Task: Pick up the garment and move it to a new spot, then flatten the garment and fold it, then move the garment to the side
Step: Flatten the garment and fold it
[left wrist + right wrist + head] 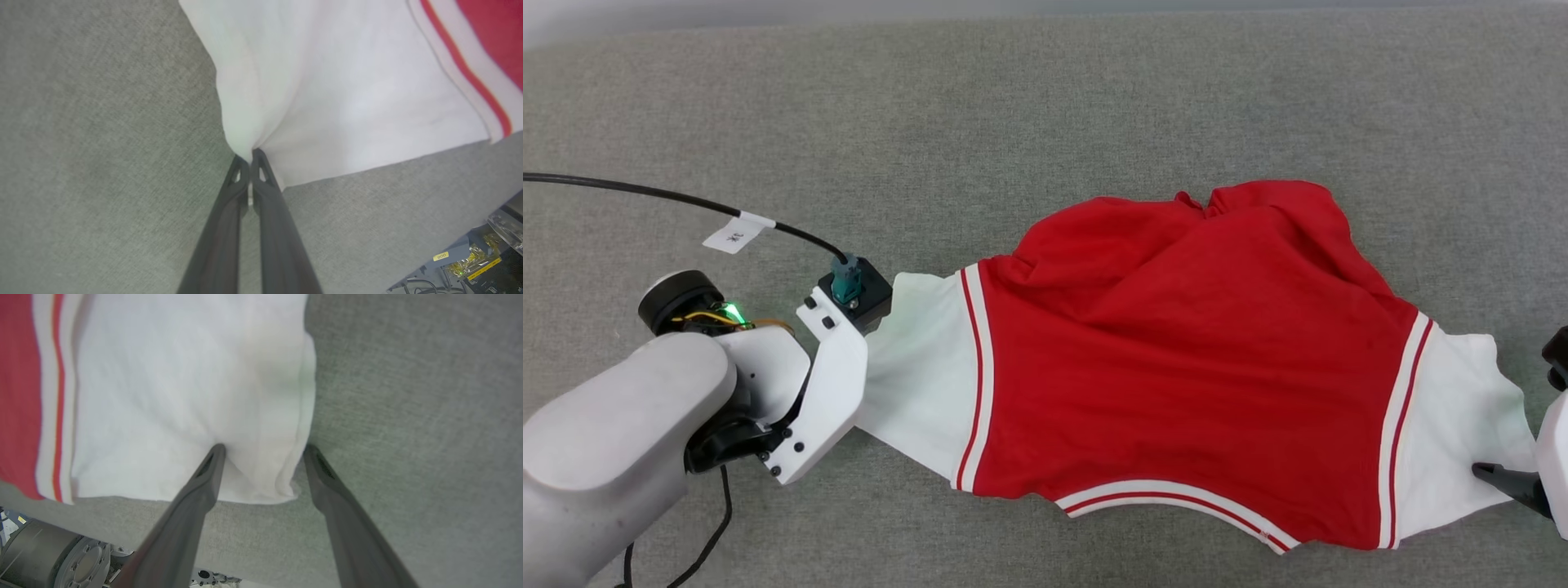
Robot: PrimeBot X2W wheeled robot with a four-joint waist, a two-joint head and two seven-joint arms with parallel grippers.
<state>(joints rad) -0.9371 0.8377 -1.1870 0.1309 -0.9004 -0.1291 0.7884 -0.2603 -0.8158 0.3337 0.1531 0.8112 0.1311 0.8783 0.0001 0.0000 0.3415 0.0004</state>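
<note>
The garment [1176, 359] lies spread on the grey cloth surface with a plain red side up, a white sleeve at each end and a wrinkled far edge. In the left wrist view my left gripper [250, 157] is shut on the edge of the left white sleeve [335, 94], the cloth bunching at its tips. My right gripper [263, 451] stands open, its two fingers either side of the right sleeve's [184, 396] corner, one resting on the white cloth. One of its dark fingers [1507, 482] shows at the right edge of the head view.
A black cable [645, 194] with a white tag [734, 233] runs across the left of the surface to my left wrist [849, 294]. The grey surface [1045, 106] stretches wide beyond the garment. Parts of my base [474, 261] show below its near edge.
</note>
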